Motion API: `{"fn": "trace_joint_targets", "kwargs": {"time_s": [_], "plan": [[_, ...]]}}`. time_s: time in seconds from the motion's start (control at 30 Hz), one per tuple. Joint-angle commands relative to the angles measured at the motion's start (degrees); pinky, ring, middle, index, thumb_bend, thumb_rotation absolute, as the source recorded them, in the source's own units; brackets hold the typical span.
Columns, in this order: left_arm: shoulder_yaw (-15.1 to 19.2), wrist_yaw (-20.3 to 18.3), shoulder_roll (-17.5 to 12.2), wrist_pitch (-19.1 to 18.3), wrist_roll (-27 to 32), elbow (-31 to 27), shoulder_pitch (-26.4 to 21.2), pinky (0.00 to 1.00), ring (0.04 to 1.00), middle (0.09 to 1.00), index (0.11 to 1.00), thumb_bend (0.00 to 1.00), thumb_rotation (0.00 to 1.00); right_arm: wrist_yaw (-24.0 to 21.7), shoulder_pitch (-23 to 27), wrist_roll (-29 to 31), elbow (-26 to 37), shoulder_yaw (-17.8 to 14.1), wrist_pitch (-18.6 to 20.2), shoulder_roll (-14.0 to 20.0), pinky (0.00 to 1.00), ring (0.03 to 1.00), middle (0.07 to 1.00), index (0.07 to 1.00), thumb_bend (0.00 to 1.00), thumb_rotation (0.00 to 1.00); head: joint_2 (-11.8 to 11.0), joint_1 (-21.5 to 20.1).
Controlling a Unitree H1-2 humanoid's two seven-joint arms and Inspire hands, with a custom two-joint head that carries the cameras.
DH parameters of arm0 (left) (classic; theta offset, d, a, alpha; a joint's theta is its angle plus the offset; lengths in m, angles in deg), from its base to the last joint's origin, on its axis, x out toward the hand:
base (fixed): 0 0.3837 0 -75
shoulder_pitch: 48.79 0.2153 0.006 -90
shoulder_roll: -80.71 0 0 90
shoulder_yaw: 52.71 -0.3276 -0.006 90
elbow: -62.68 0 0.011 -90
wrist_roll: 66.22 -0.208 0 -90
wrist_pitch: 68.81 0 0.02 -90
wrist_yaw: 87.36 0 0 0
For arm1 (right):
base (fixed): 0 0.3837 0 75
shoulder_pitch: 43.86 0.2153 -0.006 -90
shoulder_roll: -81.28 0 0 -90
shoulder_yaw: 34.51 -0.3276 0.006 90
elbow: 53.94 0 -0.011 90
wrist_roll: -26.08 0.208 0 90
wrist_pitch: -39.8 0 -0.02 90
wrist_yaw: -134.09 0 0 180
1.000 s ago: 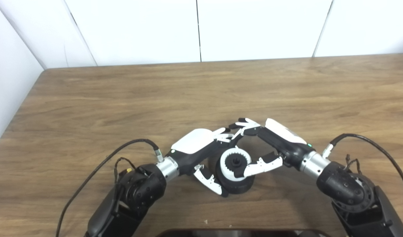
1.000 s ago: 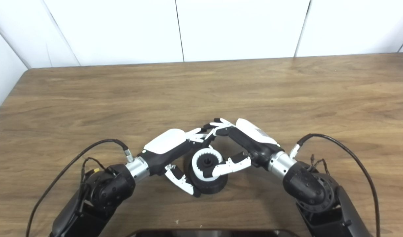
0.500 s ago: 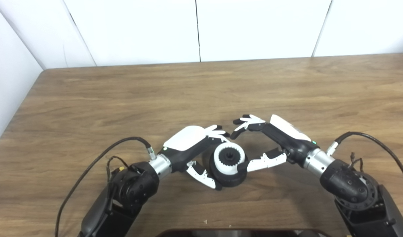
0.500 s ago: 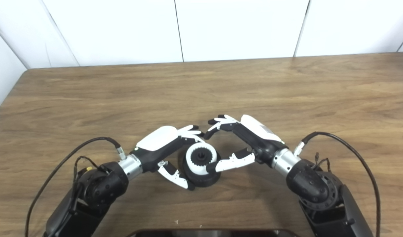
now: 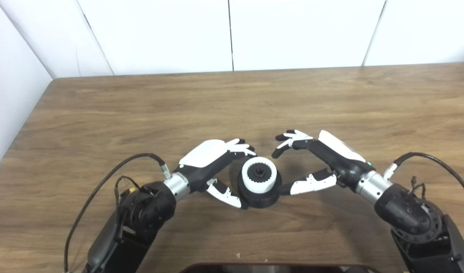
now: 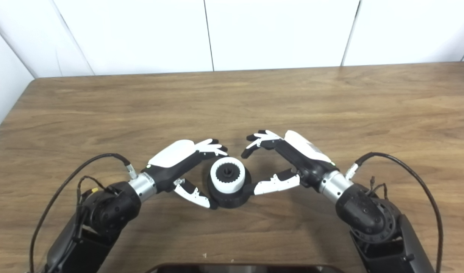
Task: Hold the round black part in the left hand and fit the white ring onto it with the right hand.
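Your non-task surroundings: wooden table (image 5: pixel 141 110), brown grain running left to right, fills most of view. White wall panels (image 5: pixel 300 34) stand behind far edge, thin vertical seams between them. Angled white panel (image 5: pixel 12 87) closes left side. Dark curved object (image 5: pixel 277 268) at bottom edge, cropped; you cannot identify it.

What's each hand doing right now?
Left hand: open, fingers and thumb flanking the black part.
Right hand: open, holding nothing; ring sits on the part.
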Motion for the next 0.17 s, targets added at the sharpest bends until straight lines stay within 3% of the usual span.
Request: {"fn": "trace_joint_targets", "kwargs": {"time_s": [0.0,0.13], "plan": [[0.76,0.01,-1.28,-0.83,-0.03,-1.25,-1.15,0.9,0.985,0.921,0.803,0.96,0.26,1.1,1.16,0.27,1.28,-0.95,-0.52,0.75,0.86,0.972,0.894,0.684,0.92,0.55,0.07,0.06],[0.66,0.02,-1.56,-0.87,-0.33,-0.93,-1.18,0.9,0.985,0.921,0.814,0.97,0.26,1.32,0.83,0.18,1.34,-1.37,-0.87,0.96,0.86,0.967,0.891,0.684,0.91,0.55,-0.05,0.07]]}}
